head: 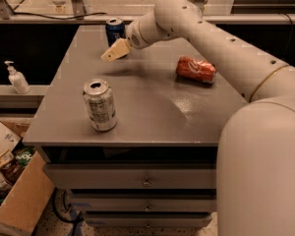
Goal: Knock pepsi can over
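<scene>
Well, the hand (108,56) hangs low over the far left part of the worktop (152,107). Its tan fingers are wide open, and they hold nothing. The hand points down and to the left, with its tip just above the grey surface.

Right behind the hand, at the far edge of the worktop, the pepsi can (115,31) stands upright, dark blue with a silver top. The base of the hand overlaps the can's lower right side in this view, and I cannot tell whether the two are touching or just beside each other.

The pale arm (211,43) runs from the hand up and to the right, then sweeps down across the right side of the view, where it fills the near corner.

A red can (195,69) lies on its side on the right part of the worktop, well apart from the hand. A silver can (100,105) stands upright near the front left edge, with its opened top facing up.

Drawers (146,176) sit below the worktop. To the left, a white pump bottle (15,77) stands on a lower ledge, and a cardboard box (24,200) rests on the floor at the lower left.
</scene>
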